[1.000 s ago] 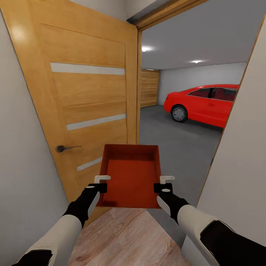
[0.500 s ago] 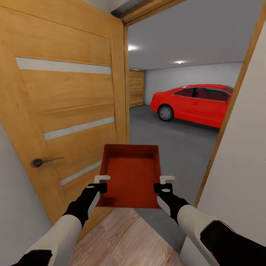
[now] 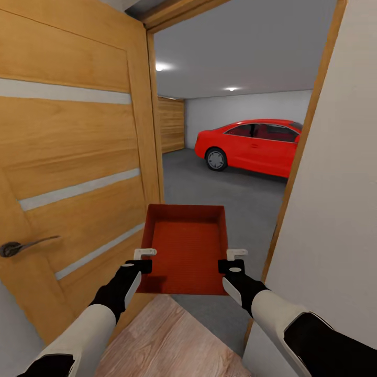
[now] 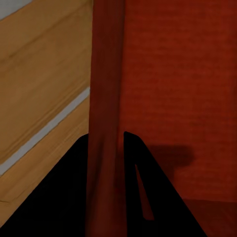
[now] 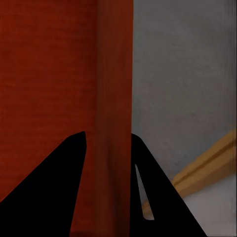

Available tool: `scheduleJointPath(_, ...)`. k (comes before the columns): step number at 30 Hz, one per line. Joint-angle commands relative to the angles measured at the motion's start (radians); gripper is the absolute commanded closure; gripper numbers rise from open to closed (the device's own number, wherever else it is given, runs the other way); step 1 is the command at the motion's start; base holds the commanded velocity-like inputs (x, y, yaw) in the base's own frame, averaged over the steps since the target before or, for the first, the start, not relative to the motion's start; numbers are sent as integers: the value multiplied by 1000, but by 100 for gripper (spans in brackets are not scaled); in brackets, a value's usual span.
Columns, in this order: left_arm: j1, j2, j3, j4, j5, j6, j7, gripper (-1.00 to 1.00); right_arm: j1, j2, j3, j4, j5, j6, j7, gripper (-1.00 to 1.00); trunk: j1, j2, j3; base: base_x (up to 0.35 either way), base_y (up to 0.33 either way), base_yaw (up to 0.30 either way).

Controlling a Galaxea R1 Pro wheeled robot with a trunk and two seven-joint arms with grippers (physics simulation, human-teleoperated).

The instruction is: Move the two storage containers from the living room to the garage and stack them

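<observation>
At the garage doorway, left gripper [image 3: 145, 259] and right gripper [image 3: 232, 259] clamp the storage container's [image 3: 186, 251] opposite long walls, long axis pointing ahead.

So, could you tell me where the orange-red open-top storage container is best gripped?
By its two long thin side walls, one gripper from each side, as now: the orange-red storage container has no handles, and the left gripper and right gripper each pinch a wall.

Container [image 3: 187, 250] between both claws, door [image 3: 73, 157] left, car [image 3: 251, 146] beyond.
</observation>
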Motion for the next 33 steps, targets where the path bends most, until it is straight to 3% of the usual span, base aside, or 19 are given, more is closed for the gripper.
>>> scheduleJointPath(1, 0, -9, 15, -1, -1, 6, -4, 100, -1, 7, -17, -5, 15, -14, 0, 100, 1, -2, -2, 23, 0, -243)
scheduleJointPath(25, 0, -8, 15, -1, -2, 6, -7, 100, -1, 7, -16, -5, 15, -13, 0, 100, 1, -2, -2, 238, 179, -242)
scheduleJointPath(33, 0, -8, 15, -1, -2, 6, -7, 100, -1, 7, -17, -5, 15, -13, 0, 100, 1, -2, -2, 249, 199, -50)
